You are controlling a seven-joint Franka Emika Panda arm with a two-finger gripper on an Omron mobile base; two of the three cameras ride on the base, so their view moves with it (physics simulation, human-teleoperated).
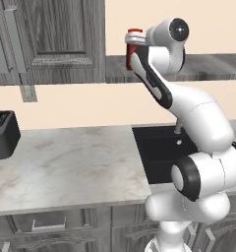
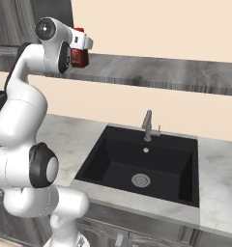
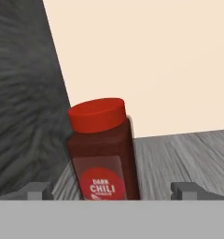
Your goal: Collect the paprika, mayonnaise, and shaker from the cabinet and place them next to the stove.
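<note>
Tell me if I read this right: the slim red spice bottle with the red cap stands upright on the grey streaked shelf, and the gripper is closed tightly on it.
Not quite. The slim red spice bottle does stand upright on the grey streaked shelf, but the gripper is open. In the hand view its two fingertips stand wide apart on either side of the bottle, with a gap to it on each side.

Tabletop: pale marble, veined, runs along wall. Sink: black basin, set into tabletop, round grey drain at bottom. Faucet: grey metal, upright behind sink. Toaster: black, boxy, at tabletop's left end. Wall cupboard: dark grey panelled door, upper left. Base drawers: dark grey, bar handles, below tabletop. Wall: plain cream.
</note>
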